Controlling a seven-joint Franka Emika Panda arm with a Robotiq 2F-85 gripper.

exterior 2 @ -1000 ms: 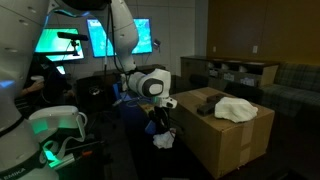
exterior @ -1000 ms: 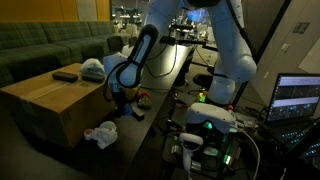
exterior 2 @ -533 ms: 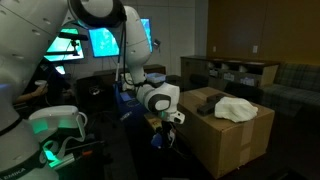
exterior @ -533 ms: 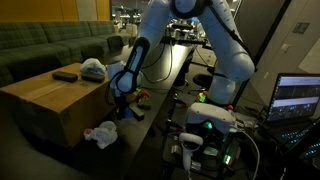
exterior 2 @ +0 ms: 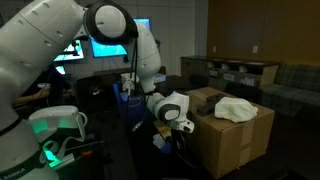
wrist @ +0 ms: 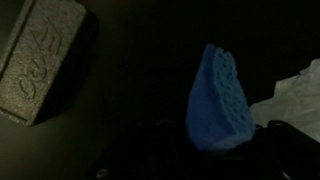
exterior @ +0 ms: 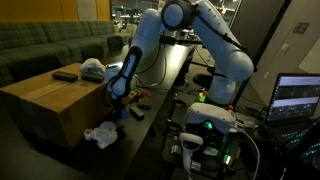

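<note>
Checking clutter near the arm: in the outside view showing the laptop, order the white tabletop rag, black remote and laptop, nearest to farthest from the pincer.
1. White rag, on the table beside the pincer.
2. Black remote, up on the cardboard box.
3. Laptop, far off at the opposite edge of the view.

Room is dim in both exterior views: light comes mainly from the laptop screen (exterior: 297, 97), the cyan monitors (exterior 2: 75, 47) and a green glow on the robot base (exterior 2: 55, 125), and the side of the cardboard box (exterior: 45, 105) lies in deep shadow. Screens are blown out with slight glare; frames are coarse and grainy. Wrist view is very dark, near black at the edges; the blue sponge (wrist: 215, 100) is soft-focused, and the white cloth (wrist: 300, 90) is pale and blurred at the frame edge.
</note>
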